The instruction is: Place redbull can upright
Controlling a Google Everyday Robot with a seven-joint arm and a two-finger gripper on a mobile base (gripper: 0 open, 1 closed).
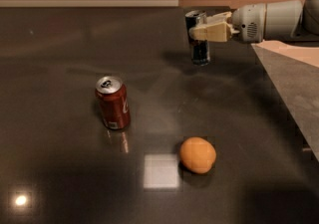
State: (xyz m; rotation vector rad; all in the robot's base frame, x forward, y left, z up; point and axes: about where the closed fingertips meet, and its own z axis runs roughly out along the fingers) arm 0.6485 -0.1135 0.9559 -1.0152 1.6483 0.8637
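Note:
The redbull can (200, 49), slim, dark blue and silver, is held upright over the far right of the dark table (60, 49). Its base looks to be a little way above the surface. My gripper (197, 31) reaches in from the right and is shut on the redbull can around its upper half. The beige fingers (212, 32) cross the can's side.
A red soda can (113, 102) stands upright left of centre. An orange (198, 155) lies in the near middle. The table's right edge (279, 93) runs diagonally, with a lighter floor beyond it. A wall lies behind the table.

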